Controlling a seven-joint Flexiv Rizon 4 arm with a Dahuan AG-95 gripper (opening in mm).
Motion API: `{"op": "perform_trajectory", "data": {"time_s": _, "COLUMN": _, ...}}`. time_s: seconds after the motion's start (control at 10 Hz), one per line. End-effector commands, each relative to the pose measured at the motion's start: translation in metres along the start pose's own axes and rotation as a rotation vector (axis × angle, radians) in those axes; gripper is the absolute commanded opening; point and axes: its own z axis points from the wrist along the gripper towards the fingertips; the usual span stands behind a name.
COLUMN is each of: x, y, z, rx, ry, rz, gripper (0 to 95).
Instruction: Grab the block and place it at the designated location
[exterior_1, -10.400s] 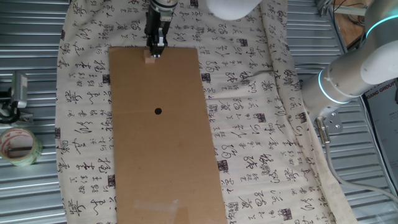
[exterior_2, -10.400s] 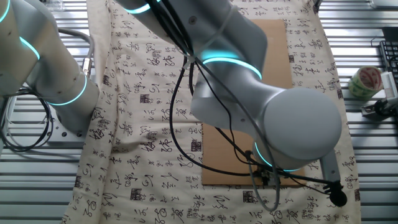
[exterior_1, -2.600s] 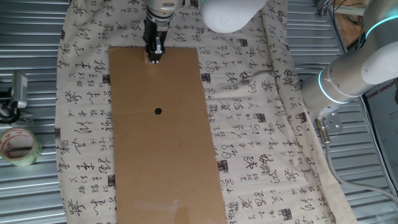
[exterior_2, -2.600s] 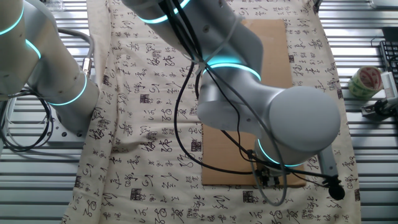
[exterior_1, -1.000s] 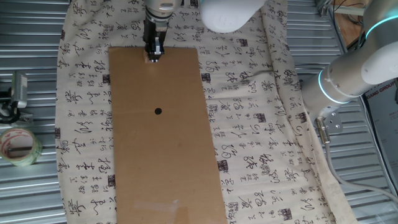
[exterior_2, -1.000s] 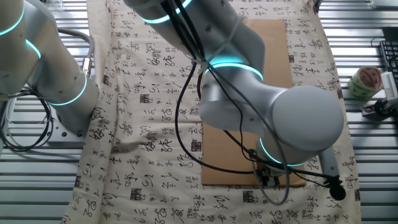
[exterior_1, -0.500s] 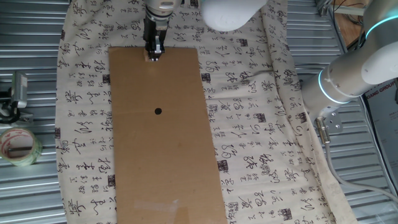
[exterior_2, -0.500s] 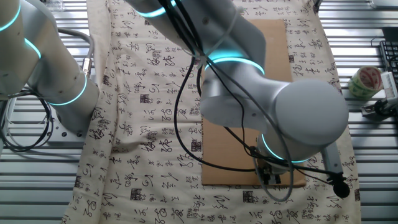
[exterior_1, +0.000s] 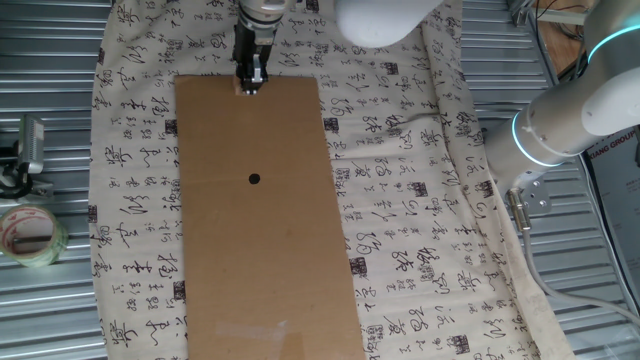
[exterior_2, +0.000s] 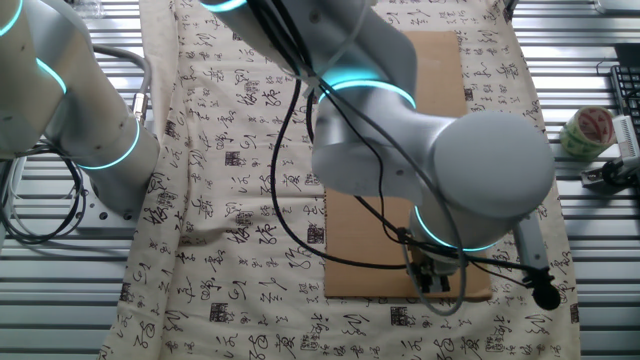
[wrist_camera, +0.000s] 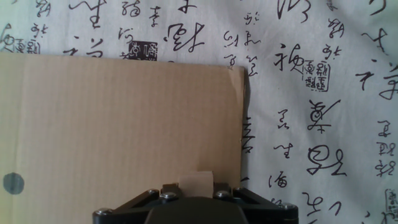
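Observation:
The block is a pale tan cube seen in the hand view between my fingers, just above the brown cardboard sheet. In one fixed view my gripper stands at the far end of the cardboard, shut on the block, which the fingers almost hide. The black dot lies mid-sheet, well short of the gripper; it also shows at the left edge of the hand view. In the other fixed view the gripper is at the sheet's near edge, under the arm.
A white cloth with black calligraphy covers the table under the cardboard. A tape roll and a metal clip lie on the ribbed metal at the left. The robot base stands at the right.
Ten seconds ago the block showed beside the fingertips on the sheet; now it is between the fingers. In the last second the gripper has stayed at about the same height.

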Motion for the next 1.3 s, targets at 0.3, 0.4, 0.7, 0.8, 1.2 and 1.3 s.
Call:
{"op": "perform_trajectory", "data": {"time_s": 0.3, "x": -0.003, "y": 0.000, "z": 0.001, "rx": -0.004, "ry": -0.005, "rz": 0.009, "gripper": 0.0}}
{"op": "perform_trajectory", "data": {"time_s": 0.4, "x": -0.004, "y": 0.000, "z": 0.001, "rx": -0.007, "ry": -0.006, "rz": 0.013, "gripper": 0.0}}
{"op": "perform_trajectory", "data": {"time_s": 0.7, "x": -0.009, "y": 0.003, "z": 0.002, "rx": -0.007, "ry": -0.007, "rz": 0.024, "gripper": 0.0}}
{"op": "perform_trajectory", "data": {"time_s": 0.8, "x": -0.011, "y": 0.005, "z": 0.003, "rx": -0.006, "ry": -0.006, "rz": 0.028, "gripper": 0.0}}
{"op": "perform_trajectory", "data": {"time_s": 1.2, "x": -0.018, "y": 0.016, "z": 0.003, "rx": -0.002, "ry": -0.002, "rz": 0.053, "gripper": 0.0}}
{"op": "perform_trajectory", "data": {"time_s": 1.3, "x": -0.019, "y": 0.018, "z": 0.002, "rx": -0.002, "ry": -0.001, "rz": 0.058, "gripper": 0.0}}
